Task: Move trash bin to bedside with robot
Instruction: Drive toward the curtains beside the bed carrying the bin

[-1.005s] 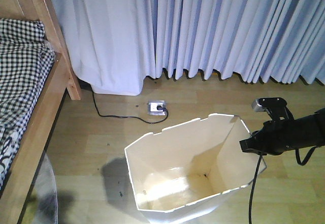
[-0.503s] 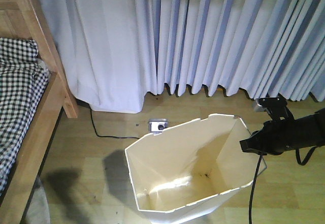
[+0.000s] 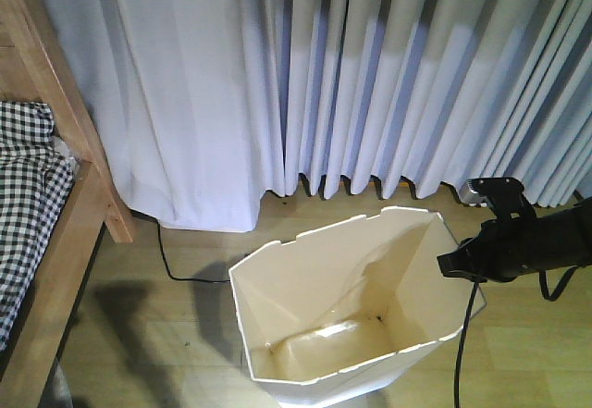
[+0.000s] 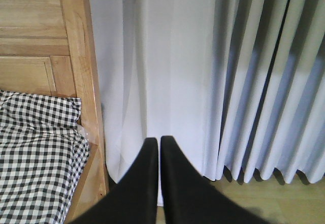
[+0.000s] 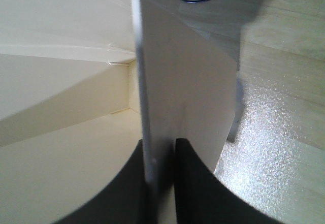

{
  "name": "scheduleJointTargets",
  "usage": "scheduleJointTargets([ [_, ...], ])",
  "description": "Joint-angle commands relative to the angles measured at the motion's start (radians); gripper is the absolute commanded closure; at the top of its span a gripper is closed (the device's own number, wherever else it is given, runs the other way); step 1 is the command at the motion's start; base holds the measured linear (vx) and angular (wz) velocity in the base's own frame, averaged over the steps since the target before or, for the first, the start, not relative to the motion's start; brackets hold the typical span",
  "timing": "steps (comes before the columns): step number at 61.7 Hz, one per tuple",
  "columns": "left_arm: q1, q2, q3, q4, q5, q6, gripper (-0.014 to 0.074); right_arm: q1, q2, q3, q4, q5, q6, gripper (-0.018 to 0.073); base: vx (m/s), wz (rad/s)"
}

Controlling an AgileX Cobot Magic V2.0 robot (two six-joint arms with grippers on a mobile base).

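Jaws of right gripper [image 5: 160, 144] are clamping the right-hand wall of the trash bin [image 3: 314, 283] | left gripper [image 4: 157, 141] jaws are pressing together, empty | trash bin is appearing lower centre of front view, apart from bed [image 3: 65, 232] at left edge.

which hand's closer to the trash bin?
Right. The right hand grips the trash bin wall at its rim, one finger inside, one outside. The left hand is shut, empty, pointing at the curtain beside the bed; no bin in its view.
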Motion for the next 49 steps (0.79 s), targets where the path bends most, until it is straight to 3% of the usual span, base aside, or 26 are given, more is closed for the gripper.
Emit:
scheduleJointTargets([
  [1, -0.002, -0.01, 0.029, -0.004, -0.07, -0.008, 0.0602, -0.004, -0.057, -0.021, 0.08, 0.156, 0.017, 0.0563, 0.1, 0.03],
  [49, -0.002, -0.01, 0.029, -0.004, -0.07, -0.008, 0.0602, -0.004, -0.057, -0.021, 0.081, 0.156, 0.017, 0.0563, 0.02, 0.01],
])
